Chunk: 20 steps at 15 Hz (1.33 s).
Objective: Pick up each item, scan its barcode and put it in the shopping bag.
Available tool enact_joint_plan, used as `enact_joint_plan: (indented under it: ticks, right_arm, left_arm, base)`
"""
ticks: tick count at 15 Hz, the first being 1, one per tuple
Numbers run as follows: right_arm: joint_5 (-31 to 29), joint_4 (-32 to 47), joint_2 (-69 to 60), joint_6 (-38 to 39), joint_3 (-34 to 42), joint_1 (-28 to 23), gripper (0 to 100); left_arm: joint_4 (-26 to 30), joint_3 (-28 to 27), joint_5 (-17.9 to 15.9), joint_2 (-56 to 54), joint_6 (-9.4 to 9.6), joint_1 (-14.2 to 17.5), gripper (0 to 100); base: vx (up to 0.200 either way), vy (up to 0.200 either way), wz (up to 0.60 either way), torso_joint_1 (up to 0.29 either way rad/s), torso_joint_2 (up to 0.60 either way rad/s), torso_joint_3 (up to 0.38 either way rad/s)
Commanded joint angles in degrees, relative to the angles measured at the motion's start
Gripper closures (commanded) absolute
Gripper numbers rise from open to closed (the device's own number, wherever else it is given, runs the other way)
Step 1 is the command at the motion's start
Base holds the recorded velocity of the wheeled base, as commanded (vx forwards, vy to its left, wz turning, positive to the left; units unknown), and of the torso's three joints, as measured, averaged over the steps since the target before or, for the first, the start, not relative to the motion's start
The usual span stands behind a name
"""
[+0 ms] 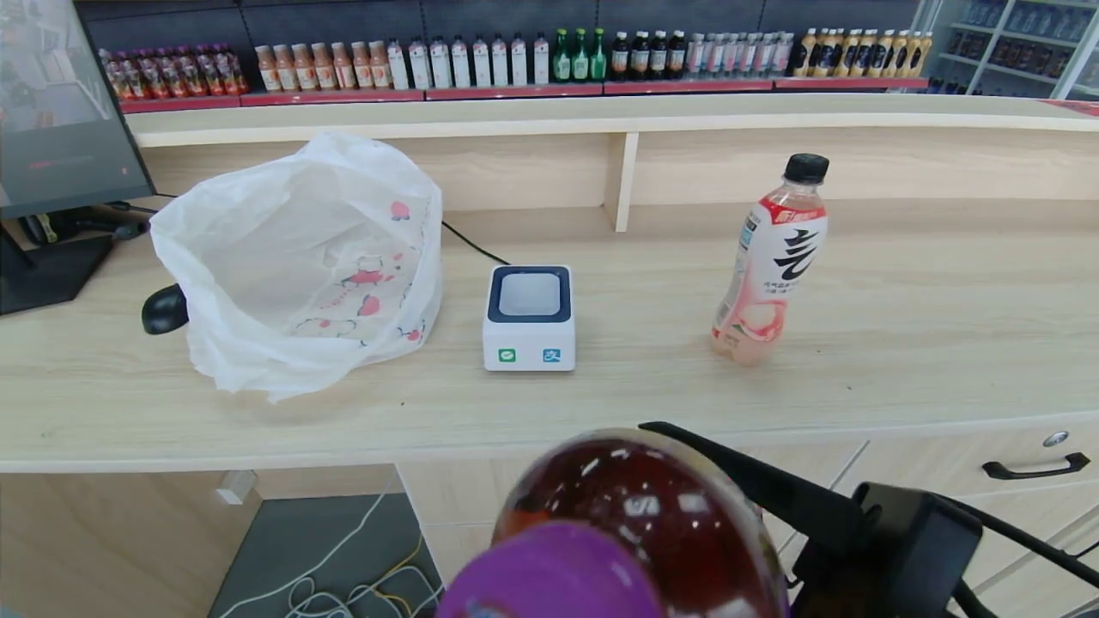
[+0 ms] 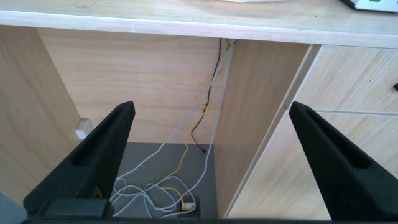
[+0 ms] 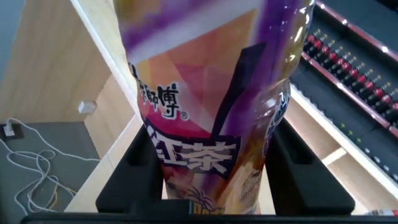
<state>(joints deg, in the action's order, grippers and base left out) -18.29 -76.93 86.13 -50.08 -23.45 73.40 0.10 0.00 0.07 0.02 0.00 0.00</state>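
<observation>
My right gripper (image 1: pixel 773 515) is shut on a dark tea bottle (image 1: pixel 644 515) with a purple cap, held close under the head camera, in front of the counter's front edge. In the right wrist view the same bottle (image 3: pixel 211 118) shows its purple and pink label between the fingers (image 3: pixel 134 165). A peach drink bottle (image 1: pixel 770 257) with a black cap stands on the counter at the right. The white barcode scanner (image 1: pixel 529 316) sits mid-counter. Left of it stands the open white shopping bag (image 1: pixel 300 257). My left gripper (image 2: pixel 208 162) is open, low in front of the counter, with nothing between its fingers.
A monitor (image 1: pixel 60 112) stands at the far left, a black mouse (image 1: pixel 163 309) beside the bag. A raised shelf (image 1: pixel 601 120) runs along the counter's back. Cables (image 2: pixel 168 180) lie on the floor under the counter. Drawers (image 1: pixel 1030 468) sit below at the right.
</observation>
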Motion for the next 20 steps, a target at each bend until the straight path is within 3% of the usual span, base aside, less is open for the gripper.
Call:
enact_joint_plan:
  ticks: [1,3,4,5,8,10,11,13,20]
  right_arm:
    - [3.08,-0.06,2.29,-2.83,-2.56,-0.01,100]
    - [4.49,-0.15,3.17,-4.41,-3.09,-0.1,100]
    - [4.57,-0.15,3.26,-6.61,-3.0,-0.1,100]
    - [4.57,-0.15,3.17,-13.73,-2.39,-0.1,100]
    - [5.28,-0.41,3.08,-17.77,-1.51,0.16,100]
    - [7.48,-0.41,3.26,-19.09,-0.98,0.69,100]
    - [11.34,-0.5,3.79,-23.31,-1.51,0.96,100]
    - [12.57,-0.67,3.79,-28.85,-3.09,0.87,100]
    - [14.42,-4.45,5.1,-31.66,-1.42,0.69,100]
  left_arm:
    - [-0.01,0.0,0.01,-0.02,0.0,0.0,0]
    - [-0.01,0.0,0.01,-0.02,0.0,-0.09,0]
    - [-0.01,0.0,0.01,-0.02,0.0,0.0,0]
    - [-0.01,0.0,0.01,-0.02,0.0,0.0,0]
    - [-0.01,0.0,0.01,-0.02,0.0,0.0,0]
    - [-0.01,0.0,0.01,-0.02,0.0,0.0,0]
    - [-0.01,0.0,0.01,-0.02,0.0,0.0,0]
    - [-0.01,0.0,0.01,-0.02,0.0,0.0,0]
    - [-0.01,0.0,0.01,-0.02,0.0,-0.09,0]
  base:
    - [0.0,0.0,0.0,0.0,0.0,0.0]
    - [0.0,0.0,0.0,0.0,0.0,0.0]
    - [0.0,0.0,0.0,0.0,0.0,0.0]
    - [0.0,0.0,0.0,0.0,0.0,0.0]
    - [0.0,0.0,0.0,0.0,0.0,0.0]
    - [0.0,0.0,0.0,0.0,0.0,0.0]
    - [0.0,0.0,0.0,0.0,0.0,0.0]
    - [0.0,0.0,0.0,0.0,0.0,0.0]
    - [0.0,0.0,0.0,0.0,0.0,0.0]
